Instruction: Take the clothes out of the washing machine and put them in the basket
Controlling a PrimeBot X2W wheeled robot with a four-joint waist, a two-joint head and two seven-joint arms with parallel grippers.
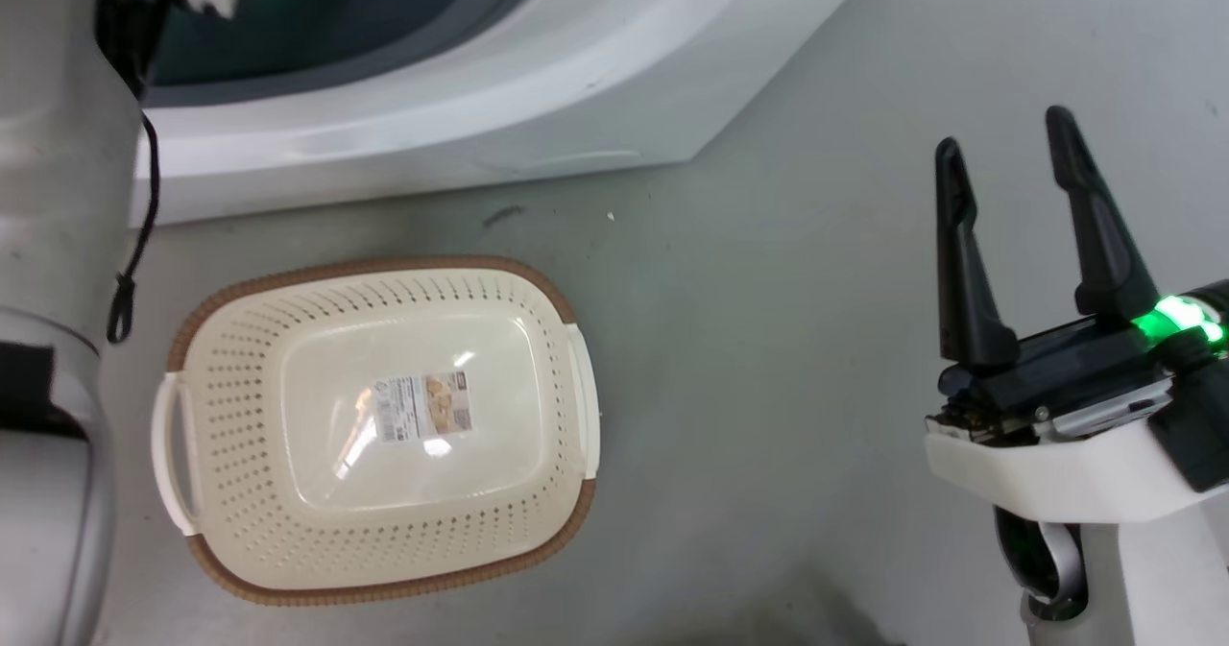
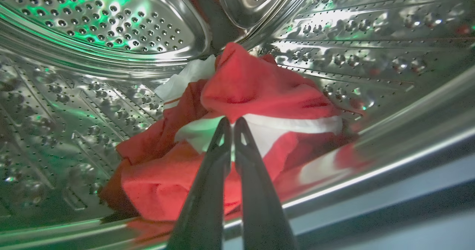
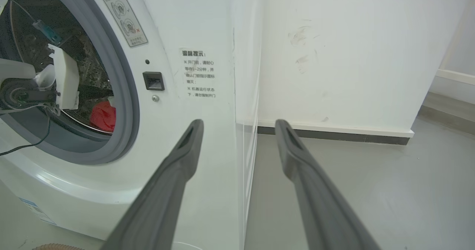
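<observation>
Red-and-white clothes (image 2: 237, 90) lie heaped in the steel drum (image 2: 111, 31) of the washing machine (image 1: 432, 137), where the left gripper (image 2: 232, 121) sets its jaws together at a white fold, pinch uncertain, so pulling out toward the bare basket (image 1: 240, 358) on the near floor (image 1: 768, 339) likely follows, while the right gripper (image 1: 1003, 132) hangs with jaws apart.

Head view: high up, facing steeply down. The basket (image 1: 374, 435) lies well left of the right gripper (image 1: 1008, 161), and the washing machine (image 1: 480, 118) is beyond its fingertips.
Left wrist view: inside the drum (image 2: 92, 27), very near, with the clothes (image 2: 259, 90) at the left gripper (image 2: 232, 122) tips.
Right wrist view: outside, farther back, facing the machine front. It shares the drum and clothes with the left wrist view.
</observation>
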